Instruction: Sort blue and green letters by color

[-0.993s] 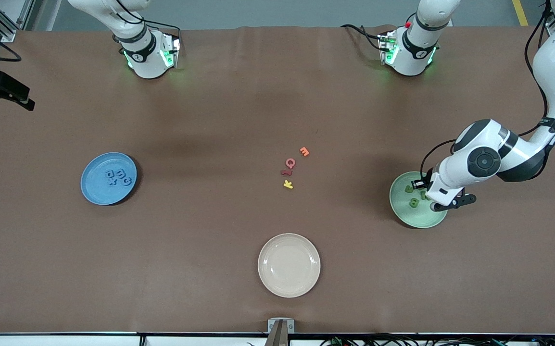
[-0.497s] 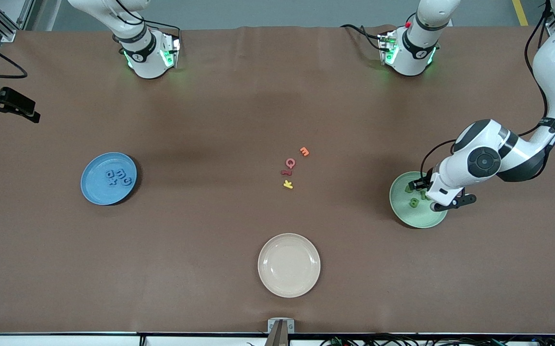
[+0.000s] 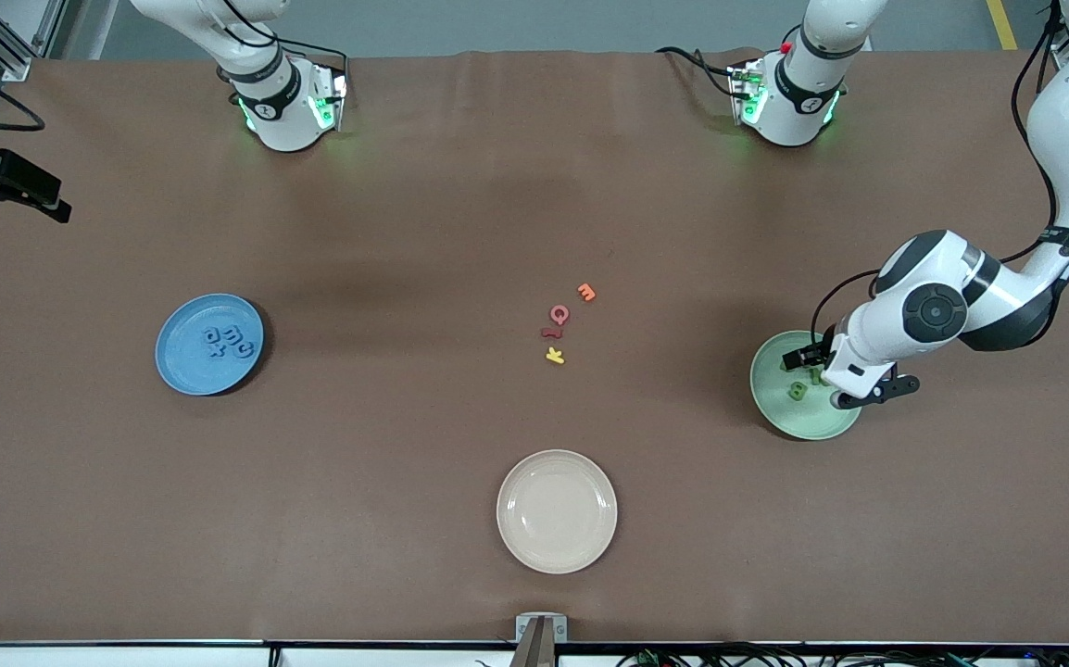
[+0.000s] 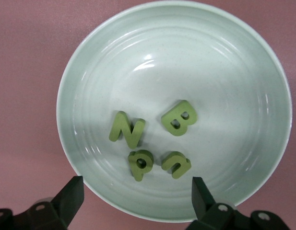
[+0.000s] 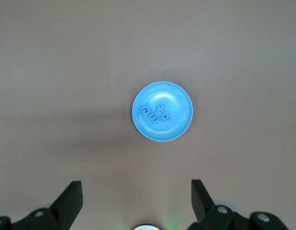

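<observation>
Several green letters lie in the pale green plate, which stands toward the left arm's end of the table. My left gripper is open and empty, a little above that plate's edge. Several blue letters lie in the blue plate toward the right arm's end; the right wrist view shows them from high up. My right gripper is open and empty, held high at the table's end.
An orange letter, a pink one, a dark red one and a yellow one lie loose mid-table. An empty beige plate stands nearer the front camera.
My left gripper has risen slightly over the green plate. My right gripper has drifted a little at the table's end. The letters have not moved.
</observation>
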